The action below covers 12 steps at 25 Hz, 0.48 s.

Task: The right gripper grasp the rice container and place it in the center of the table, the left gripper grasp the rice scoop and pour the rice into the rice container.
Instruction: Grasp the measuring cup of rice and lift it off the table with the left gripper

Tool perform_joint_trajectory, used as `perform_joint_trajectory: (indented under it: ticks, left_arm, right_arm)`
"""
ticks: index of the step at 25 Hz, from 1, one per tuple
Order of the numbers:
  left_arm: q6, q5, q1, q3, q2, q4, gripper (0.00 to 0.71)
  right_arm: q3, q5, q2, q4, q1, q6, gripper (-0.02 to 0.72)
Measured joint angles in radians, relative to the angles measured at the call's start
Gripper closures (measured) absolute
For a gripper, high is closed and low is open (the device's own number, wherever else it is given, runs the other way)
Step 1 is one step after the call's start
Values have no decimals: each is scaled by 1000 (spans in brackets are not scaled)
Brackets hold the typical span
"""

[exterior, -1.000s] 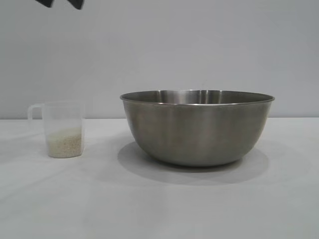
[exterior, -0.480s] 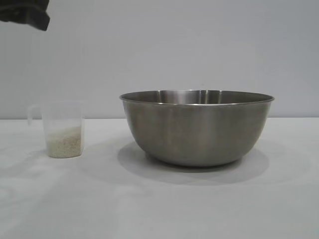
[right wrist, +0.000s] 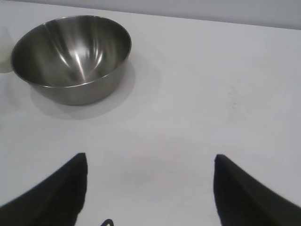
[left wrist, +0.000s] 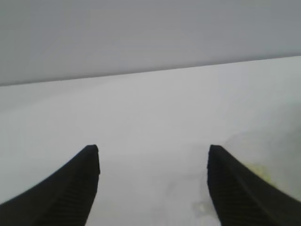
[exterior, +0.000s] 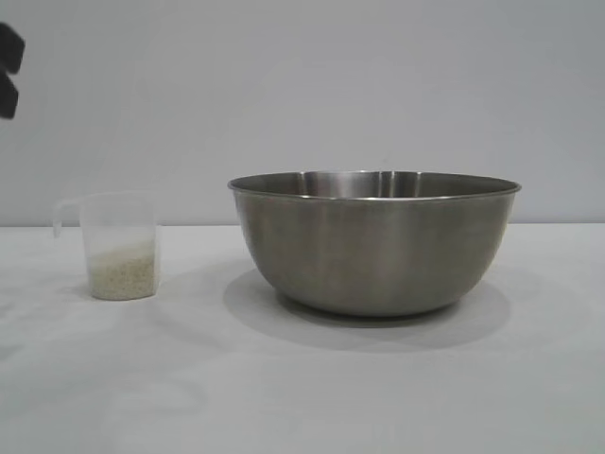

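Observation:
The rice container [exterior: 373, 246], a large steel bowl, stands empty on the white table [exterior: 302, 397] near its middle; the right wrist view shows it [right wrist: 70, 59] well ahead of my right gripper [right wrist: 150, 157]. That gripper is open over bare table with nothing between its fingers. To the bowl's left, the rice scoop [exterior: 118, 222], a clear plastic cup with a loop handle, stands upright with rice [exterior: 121, 270] in its lower part. My left gripper [exterior: 7, 70] hangs at the exterior view's left edge, above and left of the scoop. It [left wrist: 154, 149] is open and holds nothing.
A plain grey wall closes off the back of the table. Bare table lies in front of the bowl and the scoop and to the bowl's right.
My left gripper has moved left and down in the exterior view, from the top edge above the scoop to the left edge. Bowl and scoop have not moved.

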<state>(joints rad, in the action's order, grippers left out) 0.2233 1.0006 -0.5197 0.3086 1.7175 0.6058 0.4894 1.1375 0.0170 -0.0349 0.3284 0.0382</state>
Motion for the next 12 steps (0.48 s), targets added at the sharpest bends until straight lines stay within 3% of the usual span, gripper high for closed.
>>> perform_joint_trajectory:
  ticks: [12]
  left_arm:
    - [-95, 133, 0, 2, 166, -87, 280]
  right_arm:
    - [0, 0, 0, 0, 0, 0, 195]
